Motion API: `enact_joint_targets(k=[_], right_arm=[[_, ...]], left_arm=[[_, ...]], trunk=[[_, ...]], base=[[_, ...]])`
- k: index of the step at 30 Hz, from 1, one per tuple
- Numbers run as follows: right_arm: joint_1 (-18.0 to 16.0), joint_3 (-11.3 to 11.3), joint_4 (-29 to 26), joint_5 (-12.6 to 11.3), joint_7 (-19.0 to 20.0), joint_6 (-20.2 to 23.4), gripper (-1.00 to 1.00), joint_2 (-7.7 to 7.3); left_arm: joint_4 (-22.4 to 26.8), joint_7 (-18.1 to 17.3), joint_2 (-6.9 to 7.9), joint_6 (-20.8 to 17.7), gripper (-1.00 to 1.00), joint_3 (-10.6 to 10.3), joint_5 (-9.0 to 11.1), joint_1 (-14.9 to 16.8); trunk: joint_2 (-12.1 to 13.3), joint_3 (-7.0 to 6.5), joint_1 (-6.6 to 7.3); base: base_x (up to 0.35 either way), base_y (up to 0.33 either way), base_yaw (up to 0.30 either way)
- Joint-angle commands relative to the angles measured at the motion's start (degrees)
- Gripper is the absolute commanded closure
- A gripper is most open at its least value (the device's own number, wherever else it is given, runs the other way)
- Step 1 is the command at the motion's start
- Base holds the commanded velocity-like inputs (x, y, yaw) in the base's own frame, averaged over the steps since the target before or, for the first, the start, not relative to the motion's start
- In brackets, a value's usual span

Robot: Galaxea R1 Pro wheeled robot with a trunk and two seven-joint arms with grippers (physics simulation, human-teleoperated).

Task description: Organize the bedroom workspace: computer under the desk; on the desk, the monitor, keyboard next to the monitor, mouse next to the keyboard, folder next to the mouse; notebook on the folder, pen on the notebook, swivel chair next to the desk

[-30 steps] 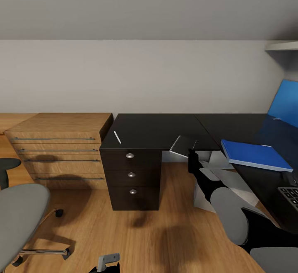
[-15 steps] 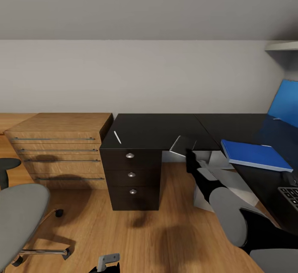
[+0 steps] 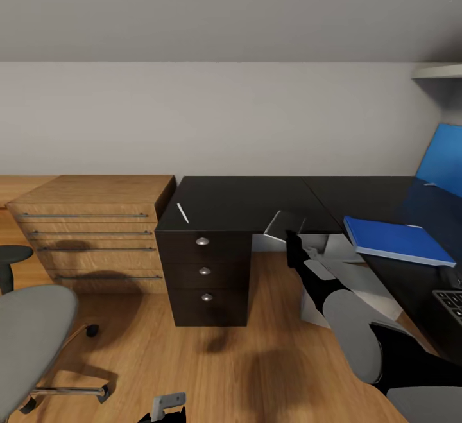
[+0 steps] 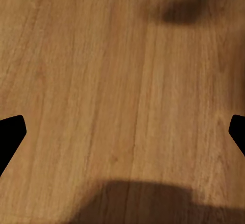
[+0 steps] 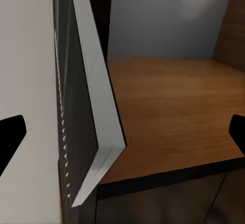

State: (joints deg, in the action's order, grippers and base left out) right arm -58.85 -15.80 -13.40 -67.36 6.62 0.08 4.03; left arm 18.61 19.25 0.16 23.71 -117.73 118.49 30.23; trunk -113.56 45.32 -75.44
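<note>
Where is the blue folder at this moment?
In the head view, the blue folder lies flat on the right side of the black desk, a little beyond the keyboard at the picture's right edge.

The right gripper (image 3: pixel 294 248) creeps toward nine o'clock, a touch higher. It closes on the grey notebook (image 3: pixel 282 224) overhanging the desk (image 3: pixel 244 201) edge.

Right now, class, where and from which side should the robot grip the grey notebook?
Grip the notebook by the part jutting past the desk's front edge, coming from in front. It is thin and sits tilted over that edge, so the fingers can likely close above and below the cover.
</note>
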Motion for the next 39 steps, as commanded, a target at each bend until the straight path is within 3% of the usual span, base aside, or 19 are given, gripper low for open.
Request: enact_joint_targets(k=[1, 39], right_arm=[[0.0, -0.1, 0.0, -0.6, 0.2, 0.0, -1.00, 0.01], [0.0, 0.0, -0.1, -0.2, 0.5, -0.3, -1.00, 0.02]], left_arm=[[0.2, 0.3, 0.02, 0.3, -1.00, -0.5, 0.3, 0.1], [0.2, 0.3, 0.02, 0.2, -1.00, -0.5, 0.3, 0.1]], trunk=[[0.0, 0.06, 0.00], [0.0, 0.06, 0.00]], base=[[0.050, 0.072, 0.000], [0.031, 0.028, 0.000]])
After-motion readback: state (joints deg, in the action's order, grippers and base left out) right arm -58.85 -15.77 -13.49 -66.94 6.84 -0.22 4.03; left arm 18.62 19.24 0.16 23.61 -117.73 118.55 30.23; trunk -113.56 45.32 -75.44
